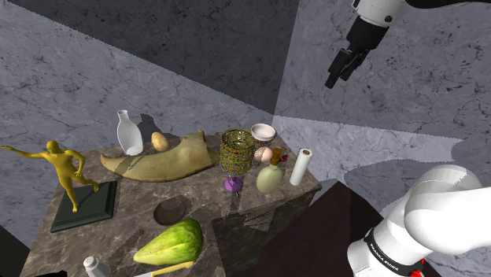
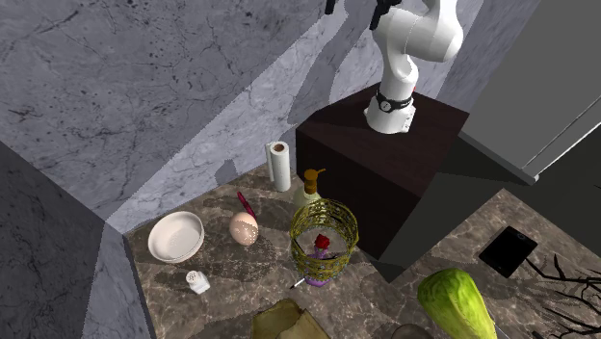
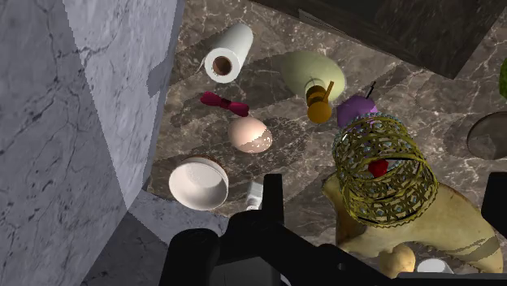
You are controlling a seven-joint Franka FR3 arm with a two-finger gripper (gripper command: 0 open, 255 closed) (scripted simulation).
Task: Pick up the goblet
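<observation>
Black two-finger claw (image 1: 340,77) is up high, fingers spread, nothing between them, well apart from the desk. Wrist cam looks down on the target: gold openwork wire goblet (image 3: 382,166) w/ purple foot and something red inside. It stands upright at the stand end of the desk.

Imo this is the approach step, grasp not yet started. Next move prob needs a drop down, fingers lined up either side of the cup or the purple foot, then a close.

Tight spot tho, risk of a knock:
- pale green round vase w/ gold stopper (image 1: 268,179) just beside the goblet
- pinkish egg-shaped thing (image 1: 262,154) near it
- flat tan slab (image 1: 165,164) just beside it on the other side

Further out: white paper-towel roll (image 1: 300,167), white bowl (image 1: 263,131).

Dark veined marble desk (image 1: 134,216), crowded. Room: grey marbled walls (image 1: 79,71) meet in a corner behind it. The arm's dark brown box stand (image 2: 385,159) sits right beside the desk.
</observation>
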